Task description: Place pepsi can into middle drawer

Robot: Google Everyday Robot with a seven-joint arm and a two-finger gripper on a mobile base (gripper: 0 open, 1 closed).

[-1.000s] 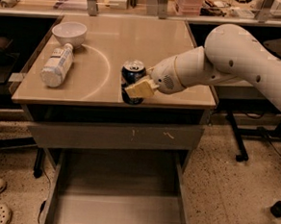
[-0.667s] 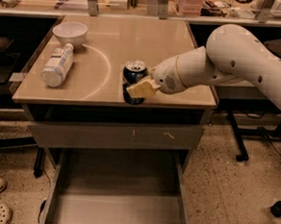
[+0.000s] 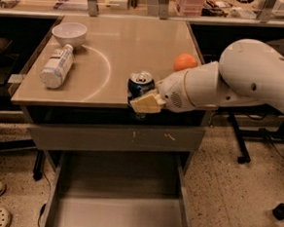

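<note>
Nearest you, the middle drawer [image 3: 120, 215] stands open below the worktop's [image 3: 127, 46] front edge, its floor bare. At that front edge, right of centre, the gripper [image 3: 142, 100] clasps the pepsi can [image 3: 141, 83] from the right; the can seems to hang just past the edge, though that is hard to judge. You are in the carry step: next, bring the can forward clear of the drawer front [image 3: 96, 137], then lower it upright before releasing. Farther back, an orange [image 3: 185, 62] sits by the right edge

Between gripper fingers [image 3: 146, 104], pepsi can [image 3: 140, 84]; table edge [image 3: 74, 102]
</note>
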